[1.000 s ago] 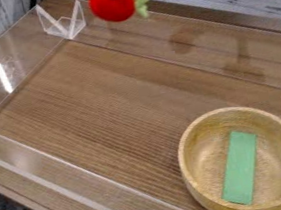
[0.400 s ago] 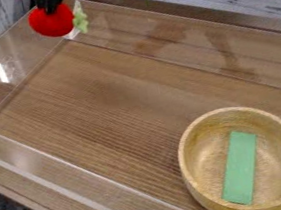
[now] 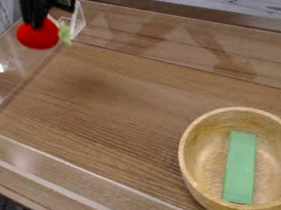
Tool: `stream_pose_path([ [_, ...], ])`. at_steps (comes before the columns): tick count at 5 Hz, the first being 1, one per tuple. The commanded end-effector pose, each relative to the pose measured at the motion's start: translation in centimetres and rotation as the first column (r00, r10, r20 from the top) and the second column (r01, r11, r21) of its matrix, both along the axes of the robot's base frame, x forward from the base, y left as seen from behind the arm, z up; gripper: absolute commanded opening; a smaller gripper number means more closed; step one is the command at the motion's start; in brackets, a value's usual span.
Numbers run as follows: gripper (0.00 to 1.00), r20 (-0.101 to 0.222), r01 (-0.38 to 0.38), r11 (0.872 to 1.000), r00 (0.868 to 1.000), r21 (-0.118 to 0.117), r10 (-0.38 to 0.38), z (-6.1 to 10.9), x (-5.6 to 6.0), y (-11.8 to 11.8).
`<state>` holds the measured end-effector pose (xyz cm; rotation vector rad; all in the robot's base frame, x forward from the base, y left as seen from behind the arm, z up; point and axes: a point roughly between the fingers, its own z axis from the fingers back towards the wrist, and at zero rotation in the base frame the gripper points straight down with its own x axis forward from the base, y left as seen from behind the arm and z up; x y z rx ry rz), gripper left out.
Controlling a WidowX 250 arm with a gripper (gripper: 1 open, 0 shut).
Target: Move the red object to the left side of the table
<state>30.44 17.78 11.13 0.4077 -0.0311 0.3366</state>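
Red strawberry-like toy (image 3: pixel 38 34) hangs pinched in the dark gripper (image 3: pixel 41 12) above the table's (image 3: pixel 128 99) far-left corner

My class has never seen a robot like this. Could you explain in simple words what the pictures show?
All the pictures come from one camera looking down at a brown table. The machine is a robot arm; only its dark gripper shows, at the top left. It is shut on a red toy, rounded like a strawberry, with a bit of green at its side. At the bottom right, a round wooden bowl stands on the table with a flat green bar inside. The robot's job is to move the red toy to the table's left side.
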Motion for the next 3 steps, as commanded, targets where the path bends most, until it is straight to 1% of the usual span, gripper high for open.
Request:
stream_pose_path([
  [1, 0.00, 0.062, -0.070, 0.997, 0.996, 0.031, 0.068, 0.6, 1.9, 0.3],
  [2, 0.00, 0.059, -0.071, 0.997, 0.996, 0.025, 0.069, -1.0, 2.2, 0.4],
  [3, 0.00, 0.061, -0.099, 0.995, 0.993, 0.013, 0.098, -2.4, 2.5, 0.1],
])
